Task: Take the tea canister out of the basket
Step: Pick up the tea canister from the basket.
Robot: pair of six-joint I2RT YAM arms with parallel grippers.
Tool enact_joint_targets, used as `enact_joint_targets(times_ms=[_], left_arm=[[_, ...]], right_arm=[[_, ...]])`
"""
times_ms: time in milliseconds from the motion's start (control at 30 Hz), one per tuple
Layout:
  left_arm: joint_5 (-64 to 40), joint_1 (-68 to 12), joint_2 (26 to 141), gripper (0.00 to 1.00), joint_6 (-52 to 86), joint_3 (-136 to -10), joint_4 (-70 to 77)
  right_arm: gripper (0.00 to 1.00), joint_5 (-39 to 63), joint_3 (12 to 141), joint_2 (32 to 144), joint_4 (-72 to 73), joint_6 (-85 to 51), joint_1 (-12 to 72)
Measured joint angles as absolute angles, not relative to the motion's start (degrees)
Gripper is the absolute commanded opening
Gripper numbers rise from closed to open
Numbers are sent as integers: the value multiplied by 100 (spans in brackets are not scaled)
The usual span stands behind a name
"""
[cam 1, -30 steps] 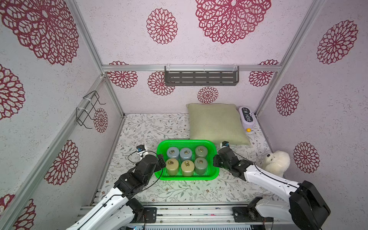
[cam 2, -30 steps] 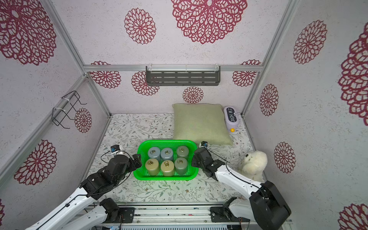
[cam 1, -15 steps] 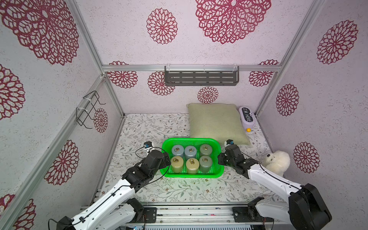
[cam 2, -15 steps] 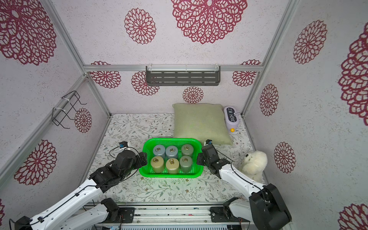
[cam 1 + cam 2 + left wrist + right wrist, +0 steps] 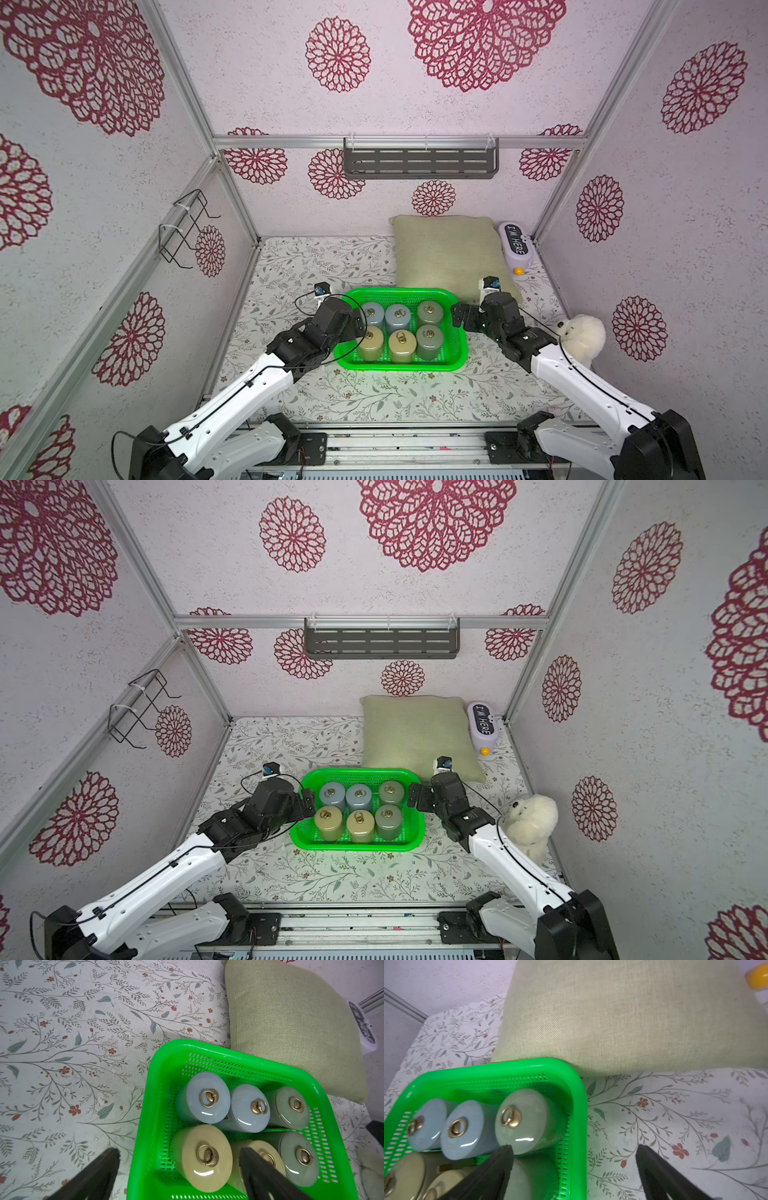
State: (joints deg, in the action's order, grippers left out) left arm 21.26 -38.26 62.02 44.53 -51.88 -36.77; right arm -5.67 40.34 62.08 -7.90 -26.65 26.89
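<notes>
Left gripper (image 5: 179, 1150) and right gripper (image 5: 574, 1147), jaws released and empty, sit at opposite basket (image 5: 399, 367) ends; six canisters (image 5: 398, 318) inside.

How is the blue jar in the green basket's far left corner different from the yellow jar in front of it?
The round back-row canister is pale blue; the round front-row canister is mustard yellow and sits nearer the left gripper. Both stand upright, glossy, with brass ring knobs.

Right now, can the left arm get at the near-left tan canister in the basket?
Probably, after a small shift. The left gripper is open over the tan canister, lid unobstructed. But one finger hangs outside the basket wall and the other over the neighbouring tan canister, which sits close.
</notes>
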Motion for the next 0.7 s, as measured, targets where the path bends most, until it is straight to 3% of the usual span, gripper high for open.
enact_joint_targets(times_ms=[300,700], left_arm=[[1737,-3780,7778,97,4047,-6595,-4681],[760,-3242,9070,97,3476,-7640,-5424]], right_arm=[[99,301,4056,6130,-276,-2327,2882],[99,646,3479,5612,272,-2206,2928]])
